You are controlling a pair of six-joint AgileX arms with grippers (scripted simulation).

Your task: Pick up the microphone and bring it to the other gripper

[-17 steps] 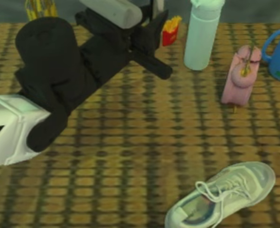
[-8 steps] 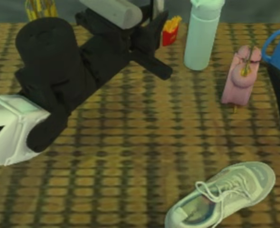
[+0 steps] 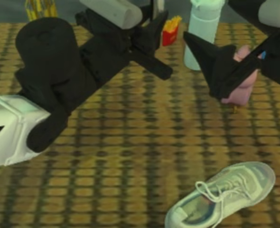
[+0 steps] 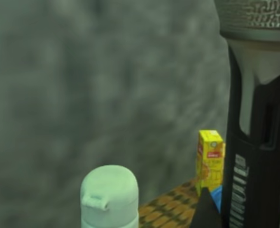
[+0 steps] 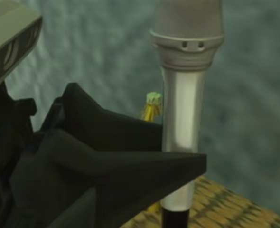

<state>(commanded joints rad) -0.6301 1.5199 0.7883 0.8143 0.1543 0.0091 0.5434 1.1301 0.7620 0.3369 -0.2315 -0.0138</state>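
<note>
Woven brown-and-yellow table (image 3: 130,156) under everything.

Left arm (image 3: 59,76): big black body, white link at the table's left edge, reaching toward the far middle. Left gripper (image 3: 154,35) raised over the far edge, clamped on the mic (image 3: 156,5). In the right wrist view, same gripper (image 5: 173,152) closed round the shaft, one black finger (image 5: 130,166) crossing in front of it, mic (image 5: 185,109) upright with the head on top and clear of the table. In the left wrist view, mic (image 4: 256,123) close up, mesh head above, black body below.

Right arm (image 3: 273,28) in from the far right corner. Right gripper (image 3: 209,66) fingers spread apart, nothing between them, hanging in front of the bottle and the pink thing. Near the left gripper, not touching it or the mic. Dark tip low in the left wrist view probably one of its fingers; can't be sure.

White shoe (image 3: 225,197) on its sole at the near right, well away from both grippers.

Pale green bottle (image 3: 204,23) upright at the far edge, partly behind the right gripper; cap (image 4: 109,192) seen in the left wrist view.

Pink thing (image 3: 242,88) right of the bottle, mostly covered by the right fingers; can't tell what it is.

Red fries box (image 3: 171,31) just beside the left gripper, between it and the bottle.

Yellow carton (image 4: 210,159) upright at the table's far edge, left wrist view only.

Yellow stick bundle (image 3: 40,7) at the far left corner.
</note>
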